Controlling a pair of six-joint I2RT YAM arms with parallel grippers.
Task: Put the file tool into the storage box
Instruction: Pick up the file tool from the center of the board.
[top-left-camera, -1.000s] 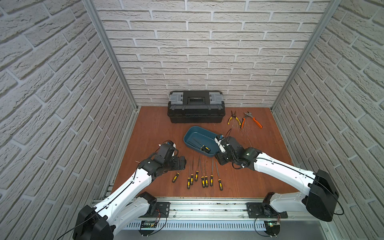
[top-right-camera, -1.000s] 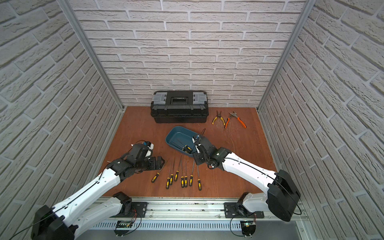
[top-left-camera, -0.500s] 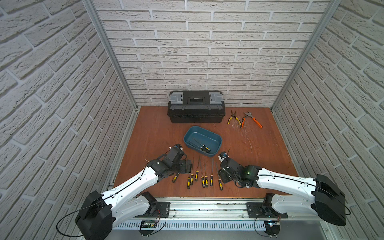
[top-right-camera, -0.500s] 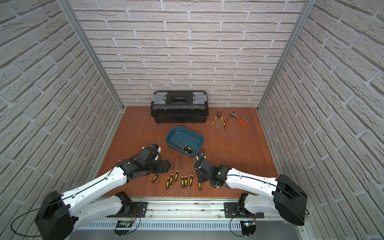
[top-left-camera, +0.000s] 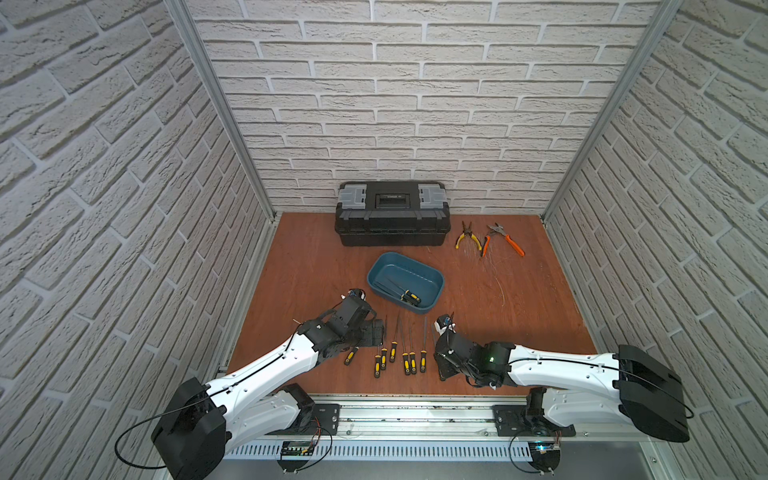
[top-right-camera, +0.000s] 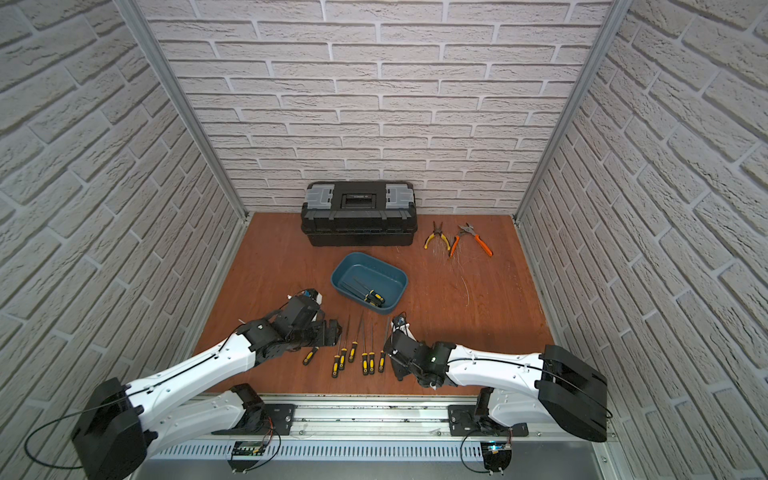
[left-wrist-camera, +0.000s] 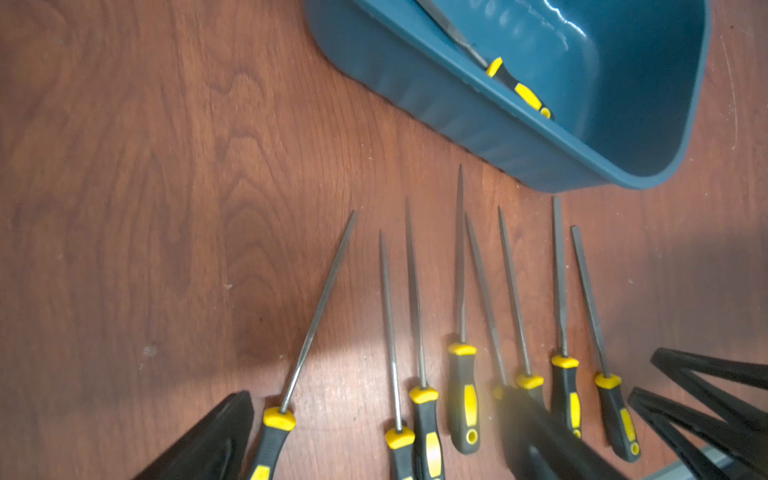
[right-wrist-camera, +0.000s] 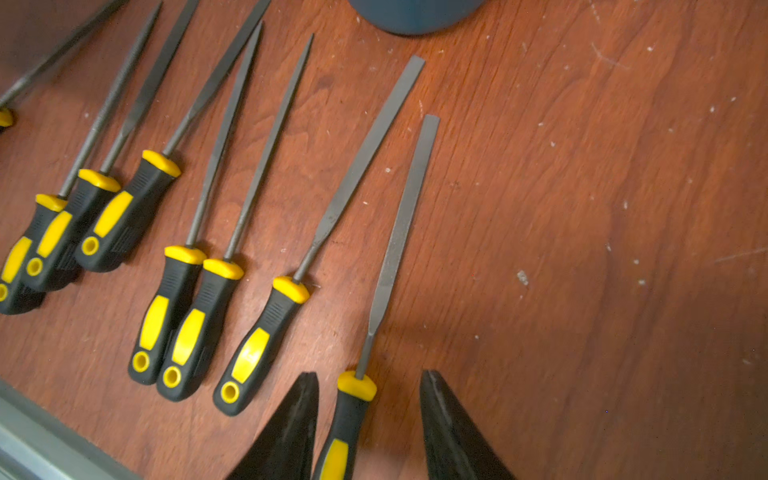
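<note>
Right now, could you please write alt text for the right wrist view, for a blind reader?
The right end effector, jaws open, straddles the black-and-yellow handle of a flat file lying on the wooden table. More files lie in a row beside it, the teal storage box beyond their tips.

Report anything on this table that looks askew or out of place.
The row of files is mostly parallel, but the outermost file on the robot's left slants away from its neighbours. Pale specks litter the table.
</note>
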